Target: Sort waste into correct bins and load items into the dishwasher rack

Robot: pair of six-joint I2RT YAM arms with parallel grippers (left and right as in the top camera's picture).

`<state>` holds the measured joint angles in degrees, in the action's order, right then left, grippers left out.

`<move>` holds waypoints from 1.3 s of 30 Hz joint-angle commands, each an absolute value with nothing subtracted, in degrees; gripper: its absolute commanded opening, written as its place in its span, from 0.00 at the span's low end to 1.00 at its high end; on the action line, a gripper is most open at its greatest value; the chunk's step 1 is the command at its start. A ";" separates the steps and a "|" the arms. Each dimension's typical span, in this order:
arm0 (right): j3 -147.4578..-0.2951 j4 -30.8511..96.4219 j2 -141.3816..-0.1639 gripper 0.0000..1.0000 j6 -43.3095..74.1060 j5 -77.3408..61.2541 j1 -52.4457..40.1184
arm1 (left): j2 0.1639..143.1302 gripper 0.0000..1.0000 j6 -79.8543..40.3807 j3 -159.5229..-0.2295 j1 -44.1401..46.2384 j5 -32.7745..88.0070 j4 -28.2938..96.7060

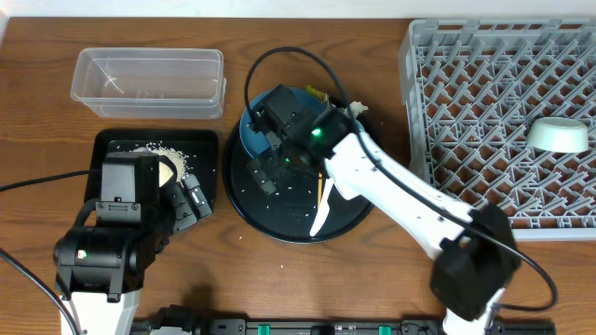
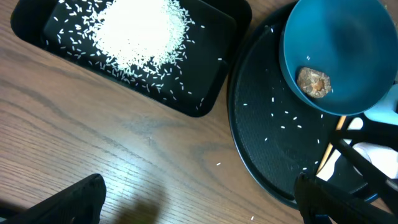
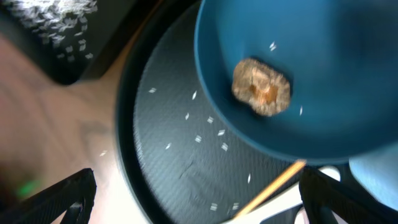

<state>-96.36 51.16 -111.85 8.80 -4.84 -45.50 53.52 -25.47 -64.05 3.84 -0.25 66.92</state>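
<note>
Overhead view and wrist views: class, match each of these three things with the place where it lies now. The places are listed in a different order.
Things:
1. rice pile
2. brown lump
3. pale bowl

Places:
A. in the grey rack
B. in the blue bowl
C. in the shallow black tray

Pairs: 1-C, 2-B, 3-A
</note>
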 commanded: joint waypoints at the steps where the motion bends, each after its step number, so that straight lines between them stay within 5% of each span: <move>1: -96.25 49.80 -115.37 0.99 9.17 -1.54 -45.39 | 53.47 0.98 -25.19 -64.62 3.55 -0.91 67.05; 17: -104.79 50.17 -112.44 0.99 13.10 -1.04 -41.76 | 53.47 0.98 -25.19 -64.62 3.55 -0.91 67.05; 39: -112.42 77.19 -97.25 0.99 15.81 -1.48 -9.52 | 53.47 0.98 -25.19 -64.62 3.55 -0.91 67.05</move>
